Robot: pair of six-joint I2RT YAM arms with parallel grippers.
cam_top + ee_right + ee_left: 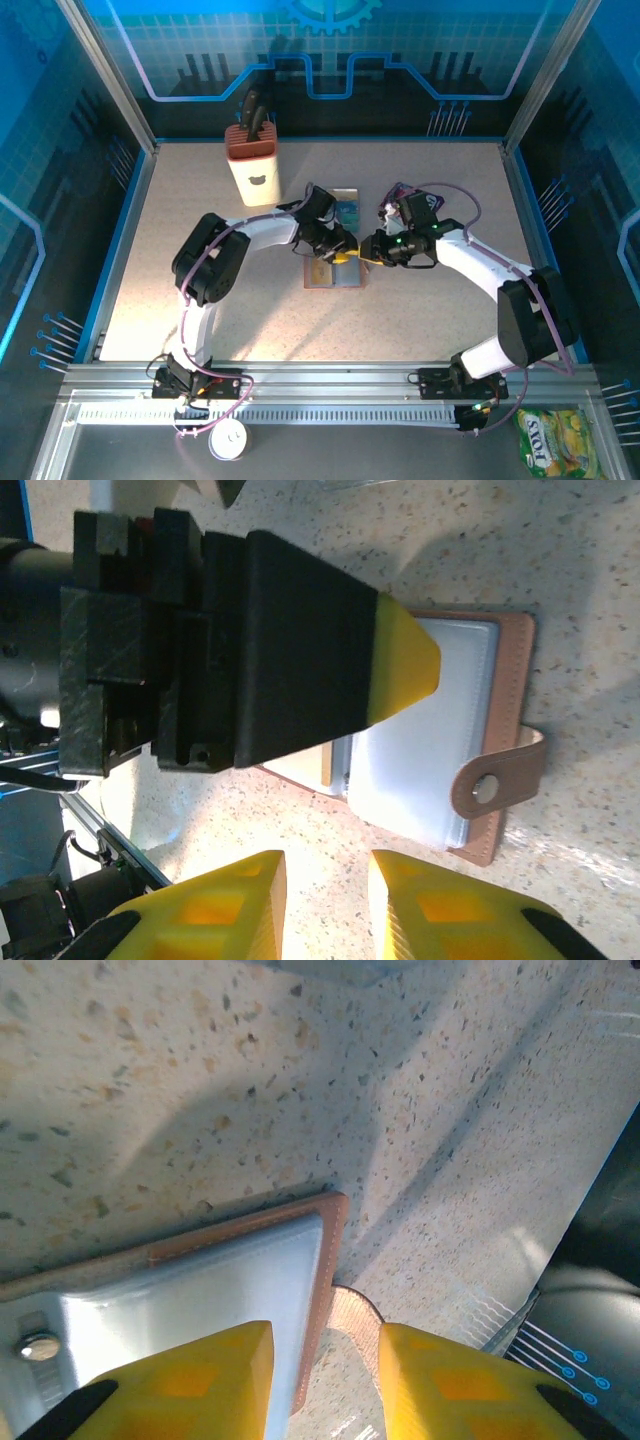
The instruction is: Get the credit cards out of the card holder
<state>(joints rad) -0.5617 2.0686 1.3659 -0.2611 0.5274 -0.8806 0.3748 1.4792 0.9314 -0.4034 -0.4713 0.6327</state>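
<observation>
Two claws: L claw (342, 255) & R claw (366, 257) nearly tip to tip at ctr of table (400, 320), over the card holder (325, 277).
Top view: gives the layout. Card holder lying open & flat. Credit cards (347, 208) as a teal-blue patch on the table just beyond it. Knife block (255, 160) upright further back-left. Green-yellow snack bag (555, 445) past the front rail, near R arm base.
L wrist view: L claw (322, 1350) w/ fingers apart, one over the blue-grey inside of the card holder (230, 1290), other over bare table. Brown rim & strap tab (352, 1320) seen thru the gap, nothing clamped. Metal stud (40, 1345) at far left.
R wrist view: R claw (325, 875) w/ fingers apart, speckled table btwn them, nothing held. Card holder (430, 750) ahead, round snap (487, 788) on its strap. L claw's black finger (400, 665) w/ yellow tip over the sleeve; touching or not, can't tell.
Surface: beige speckled table, bright light patches.
Room: blue printed wall panels (60, 150), aluminium frame posts (110, 70).
</observation>
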